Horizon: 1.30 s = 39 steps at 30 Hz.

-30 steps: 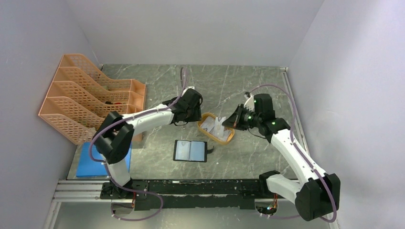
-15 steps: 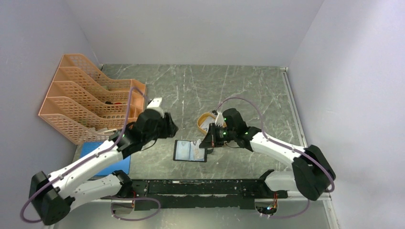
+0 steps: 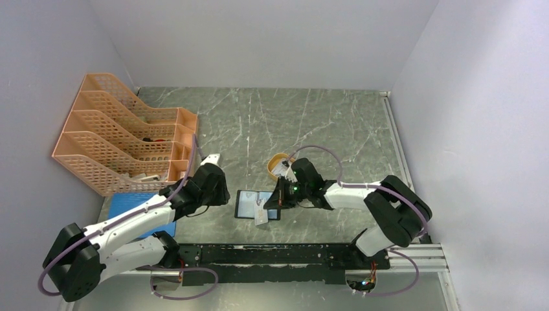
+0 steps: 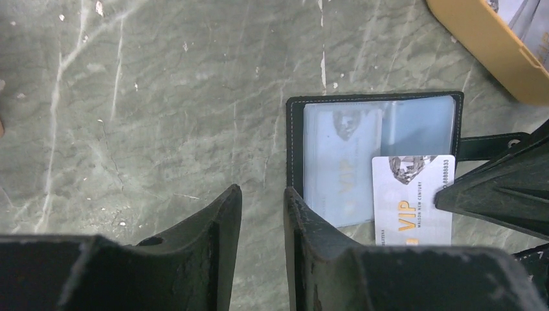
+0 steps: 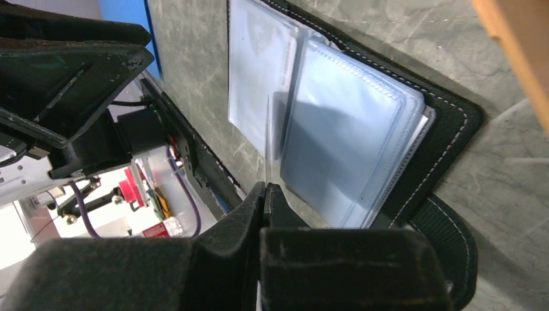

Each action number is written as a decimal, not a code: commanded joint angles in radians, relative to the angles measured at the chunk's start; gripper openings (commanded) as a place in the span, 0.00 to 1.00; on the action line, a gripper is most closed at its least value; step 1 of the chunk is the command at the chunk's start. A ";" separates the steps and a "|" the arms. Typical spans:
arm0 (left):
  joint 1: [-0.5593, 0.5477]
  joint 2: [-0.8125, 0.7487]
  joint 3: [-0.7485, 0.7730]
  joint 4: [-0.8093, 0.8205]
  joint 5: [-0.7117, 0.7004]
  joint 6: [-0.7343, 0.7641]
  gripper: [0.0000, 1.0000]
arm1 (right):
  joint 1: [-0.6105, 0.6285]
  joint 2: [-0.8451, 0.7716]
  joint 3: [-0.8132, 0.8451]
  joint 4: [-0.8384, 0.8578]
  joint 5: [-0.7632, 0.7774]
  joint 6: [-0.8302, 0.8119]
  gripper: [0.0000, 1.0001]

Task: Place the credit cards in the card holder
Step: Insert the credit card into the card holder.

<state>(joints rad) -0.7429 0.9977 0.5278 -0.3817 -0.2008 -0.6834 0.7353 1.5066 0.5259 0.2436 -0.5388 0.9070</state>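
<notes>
Arrived from the orange tray (image 4: 479,45), the right gripper (image 5: 267,191) pinches a VIP card (image 4: 412,201) for insertion, likely needing alignment with a pocket of the card holder (image 3: 249,205); the left gripper (image 4: 262,191) is ajar, empty, at 9 o'clock.

The left end effector (image 4: 261,191) hides the lower end of the credit card (image 4: 412,194).

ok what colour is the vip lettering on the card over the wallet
Gold, on a white card; clearest in the left wrist view.
</notes>
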 commanded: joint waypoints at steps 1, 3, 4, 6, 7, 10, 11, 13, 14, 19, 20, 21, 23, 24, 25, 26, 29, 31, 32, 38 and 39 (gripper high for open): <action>0.010 0.001 -0.039 0.061 0.010 -0.049 0.35 | 0.003 -0.006 -0.032 0.075 0.043 0.045 0.00; 0.011 0.003 -0.060 0.087 0.029 -0.057 0.35 | 0.000 -0.008 -0.040 0.072 0.055 0.051 0.00; 0.010 0.006 -0.066 0.093 0.035 -0.060 0.35 | -0.002 -0.007 -0.043 0.071 0.057 0.053 0.00; 0.010 0.017 -0.073 0.100 0.042 -0.063 0.34 | -0.005 -0.005 -0.047 0.072 0.057 0.055 0.00; 0.010 0.024 -0.076 0.102 0.044 -0.065 0.34 | -0.007 -0.005 -0.047 0.069 0.058 0.054 0.00; 0.010 0.032 -0.085 0.107 0.047 -0.068 0.34 | -0.013 -0.001 -0.050 0.065 0.057 0.053 0.00; 0.010 0.033 -0.089 0.111 0.049 -0.070 0.34 | -0.016 0.002 -0.053 0.068 0.055 0.055 0.00; 0.010 0.035 -0.097 0.121 0.057 -0.074 0.34 | -0.022 0.008 -0.060 0.086 0.045 0.065 0.00; 0.010 0.036 -0.100 0.126 0.060 -0.075 0.33 | -0.027 0.012 -0.063 0.094 0.039 0.073 0.00; 0.010 0.044 -0.116 0.145 0.073 -0.082 0.33 | -0.041 0.033 -0.064 0.135 0.012 0.096 0.00; 0.010 0.045 -0.119 0.146 0.077 -0.083 0.33 | -0.041 0.039 -0.060 0.134 0.010 0.095 0.00; 0.010 0.047 -0.122 0.148 0.079 -0.083 0.33 | -0.041 0.047 -0.055 0.136 0.004 0.095 0.00; 0.010 0.049 -0.129 0.155 0.085 -0.085 0.33 | -0.041 0.065 -0.048 0.145 -0.007 0.094 0.00; 0.010 0.050 -0.130 0.158 0.088 -0.086 0.33 | -0.040 0.074 -0.046 0.153 -0.010 0.097 0.00; 0.011 0.051 -0.134 0.161 0.090 -0.087 0.33 | -0.040 0.082 -0.044 0.163 -0.015 0.102 0.00; 0.010 0.052 -0.136 0.165 0.092 -0.088 0.33 | -0.041 0.089 -0.043 0.172 -0.019 0.105 0.00; 0.010 0.055 -0.147 0.174 0.103 -0.091 0.33 | -0.042 0.109 -0.037 0.192 -0.020 0.114 0.00; 0.010 0.055 -0.154 0.177 0.107 -0.094 0.33 | -0.042 0.114 -0.034 0.201 -0.015 0.117 0.00; 0.010 0.055 -0.157 0.178 0.107 -0.094 0.33 | -0.042 0.115 -0.032 0.201 -0.007 0.115 0.00; 0.010 0.054 -0.159 0.177 0.112 -0.091 0.33 | -0.046 0.104 -0.023 0.183 0.038 0.098 0.00; 0.010 0.054 -0.158 0.179 0.112 -0.091 0.33 | -0.049 0.104 -0.022 0.184 0.042 0.097 0.00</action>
<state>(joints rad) -0.7410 1.0512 0.3763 -0.2379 -0.1116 -0.7677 0.6983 1.6070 0.4885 0.4217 -0.5442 1.0180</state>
